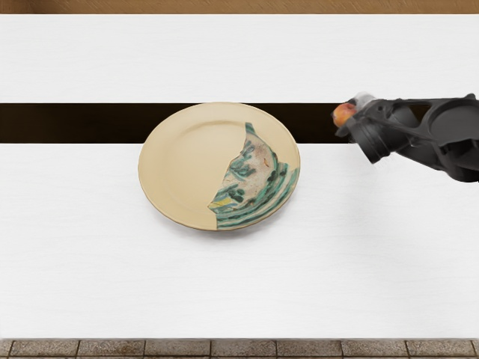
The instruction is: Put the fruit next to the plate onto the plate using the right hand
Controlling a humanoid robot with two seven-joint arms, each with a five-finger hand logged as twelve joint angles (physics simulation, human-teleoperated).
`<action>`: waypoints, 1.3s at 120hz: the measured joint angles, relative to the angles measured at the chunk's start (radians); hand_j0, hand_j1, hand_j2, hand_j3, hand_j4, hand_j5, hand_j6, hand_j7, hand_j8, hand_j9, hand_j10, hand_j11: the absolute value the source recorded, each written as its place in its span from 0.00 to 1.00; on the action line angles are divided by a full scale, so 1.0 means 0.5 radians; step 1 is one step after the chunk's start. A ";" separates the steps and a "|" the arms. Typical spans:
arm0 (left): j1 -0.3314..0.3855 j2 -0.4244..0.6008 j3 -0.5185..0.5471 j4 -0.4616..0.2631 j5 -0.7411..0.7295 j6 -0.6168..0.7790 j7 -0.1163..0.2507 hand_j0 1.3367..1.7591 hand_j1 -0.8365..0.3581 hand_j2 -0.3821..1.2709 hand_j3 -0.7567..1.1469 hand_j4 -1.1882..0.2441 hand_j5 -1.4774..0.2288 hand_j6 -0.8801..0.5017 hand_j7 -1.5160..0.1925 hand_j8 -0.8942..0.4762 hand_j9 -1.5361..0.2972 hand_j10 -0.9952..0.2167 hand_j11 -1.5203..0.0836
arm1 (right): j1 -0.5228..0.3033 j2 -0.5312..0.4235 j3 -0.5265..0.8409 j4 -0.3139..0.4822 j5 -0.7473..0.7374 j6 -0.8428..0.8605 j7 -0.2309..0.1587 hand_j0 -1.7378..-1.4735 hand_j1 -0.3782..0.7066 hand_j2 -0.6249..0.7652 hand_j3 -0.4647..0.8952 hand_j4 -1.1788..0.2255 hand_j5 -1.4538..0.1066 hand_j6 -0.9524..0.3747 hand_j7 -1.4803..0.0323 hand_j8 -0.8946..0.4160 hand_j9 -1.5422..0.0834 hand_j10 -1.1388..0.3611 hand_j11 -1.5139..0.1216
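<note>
Where fruit (344, 114) shows, upper right of frame, we log it small, orange-red, off plate (187, 161) and apart from its right rim, over dark band (67, 123). Right hand (372, 129), arm entering from right edge, grips fruit at fingertips. Plate tan, green-painted patch on right part, centre frame on white table (239, 284).

You see the fruit (343, 114), small, round and orange-red, well to the right of the plate (183, 161) and off it, against the tip of the right hand (372, 129). The plate lies flat, round and tan, with a green-painted wedge on its right side.
</note>
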 joint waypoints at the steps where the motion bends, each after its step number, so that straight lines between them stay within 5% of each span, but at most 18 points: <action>1: 0.000 0.000 0.000 0.000 0.000 0.000 0.000 0.76 0.75 0.26 0.40 0.66 0.68 0.46 0.70 0.47 0.67 0.62 0.75 | 0.001 -0.002 0.014 0.009 0.001 0.000 0.000 0.40 0.65 0.31 0.34 0.47 0.18 0.36 0.24 0.08 0.22 0.23 0.22; 26: 0.000 0.000 0.000 0.000 0.000 0.000 0.000 0.76 0.75 0.26 0.40 0.66 0.68 0.46 0.70 0.47 0.67 0.62 0.75 | 0.025 0.027 0.289 0.191 0.013 -0.002 0.000 0.41 0.64 0.27 0.34 0.48 0.17 0.38 0.23 0.08 0.22 0.21 0.20; 66: 0.000 0.000 0.000 0.000 0.000 0.000 0.000 0.76 0.75 0.26 0.40 0.66 0.68 0.46 0.70 0.47 0.67 0.62 0.75 | 0.054 0.377 0.394 0.223 0.016 0.000 0.001 0.44 0.67 0.31 0.34 0.50 0.15 0.38 0.23 0.07 0.21 0.20 0.19; 92: 0.000 0.000 0.000 0.000 0.000 0.000 0.000 0.76 0.75 0.26 0.40 0.66 0.68 0.46 0.70 0.47 0.67 0.62 0.75 | 0.048 0.631 0.328 0.019 -0.006 -0.003 0.001 0.43 0.68 0.33 0.34 0.50 0.16 0.39 0.23 0.09 0.21 0.20 0.19; 133: 0.000 0.000 0.000 0.000 0.000 0.000 0.000 0.76 0.75 0.26 0.40 0.66 0.68 0.46 0.70 0.47 0.67 0.62 0.75 | 0.030 0.685 0.205 -0.159 -0.016 -0.006 -0.001 0.43 0.68 0.35 0.34 0.50 0.17 0.39 0.23 0.08 0.22 0.20 0.20; 156: 0.000 0.000 0.000 0.000 0.000 0.000 0.000 0.76 0.75 0.26 0.40 0.66 0.68 0.46 0.70 0.47 0.67 0.62 0.75 | 0.019 0.686 0.197 -0.171 -0.011 -0.011 0.003 0.36 0.61 0.37 0.34 0.49 0.37 0.38 0.42 0.21 0.41 0.33 0.39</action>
